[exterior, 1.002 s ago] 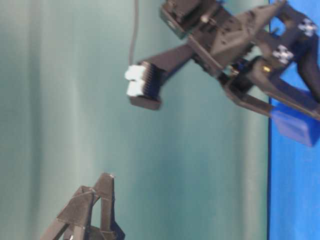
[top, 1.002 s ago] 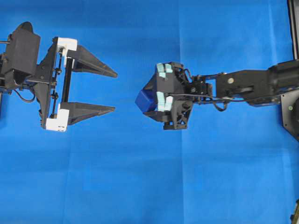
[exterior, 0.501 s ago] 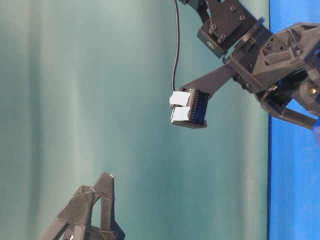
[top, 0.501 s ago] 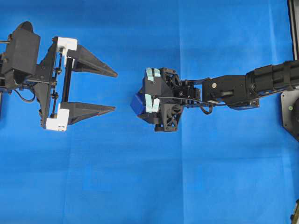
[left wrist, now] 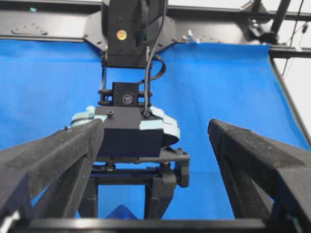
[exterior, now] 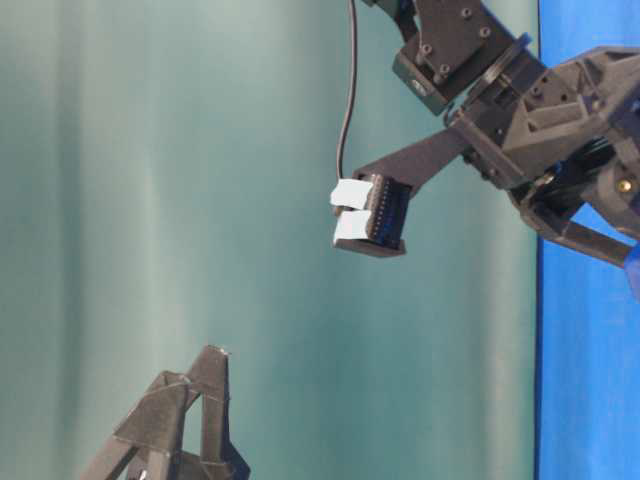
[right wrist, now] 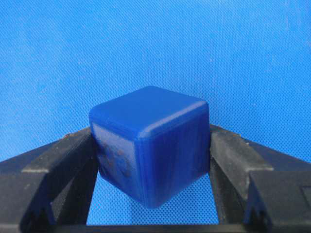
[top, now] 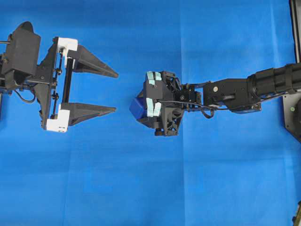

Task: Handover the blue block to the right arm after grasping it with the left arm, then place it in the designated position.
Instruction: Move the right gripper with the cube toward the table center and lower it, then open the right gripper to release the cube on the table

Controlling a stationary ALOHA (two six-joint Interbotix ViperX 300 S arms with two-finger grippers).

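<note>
The blue block (right wrist: 150, 143) sits between the two fingers of the right gripper (top: 141, 109), which is closed on it and presses two opposite corner edges. In the right wrist view both fingers (right wrist: 58, 162) touch the sides of the cube, and its front corner sticks out past them. The cube hangs over the blue cloth (top: 141, 188), near the middle of it and far from every edge; I cannot tell how high above the cloth it is.

The block looks like a rigid plastic piece, small and probably light. Its faces look smooth and its edges are rounded, so I think it can slip or turn if it is squeezed near a corner. The safest hold seems to be not the present one but one on two parallel faces, near their centres. I judge that it is not fragile.

The left gripper (top: 110, 92) stands wide open near the left edge of the cloth, with nothing in it, apart from the block.

I see no container, tray or box anywhere, and no mark for the designated position shows on the cloth.
</note>
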